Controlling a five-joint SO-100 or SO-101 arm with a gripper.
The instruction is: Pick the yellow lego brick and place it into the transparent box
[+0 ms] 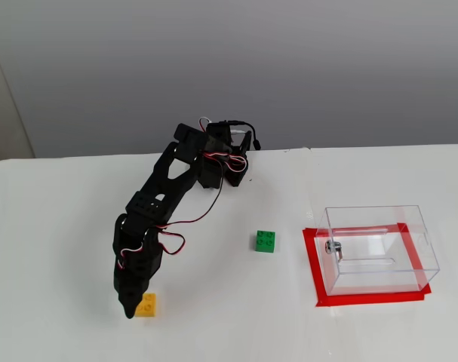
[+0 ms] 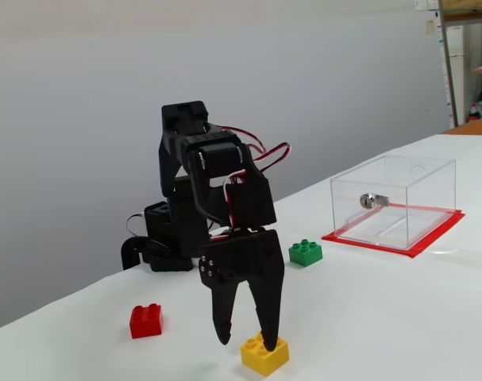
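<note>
The yellow lego brick [image 1: 147, 305] [image 2: 264, 355] lies on the white table near the front. My black gripper [image 1: 135, 306] [image 2: 245, 341] points down at it, open, with its jaws spread. In a fixed view one fingertip [image 2: 268, 343] is at the brick's top edge and the other [image 2: 223, 339] hangs to the brick's left, so the brick is under one finger rather than centred between them. The transparent box [image 1: 376, 245] [image 2: 395, 198] stands empty far to the right, with a small metal fitting [image 2: 368, 200] on one wall.
A green studded brick [image 1: 265, 241] [image 2: 305, 252] lies between the arm and the box. A red brick [image 2: 146, 321] lies left of the gripper, hidden in the other fixed view. The box stands on a red taped rectangle [image 1: 316, 283] [image 2: 431, 238].
</note>
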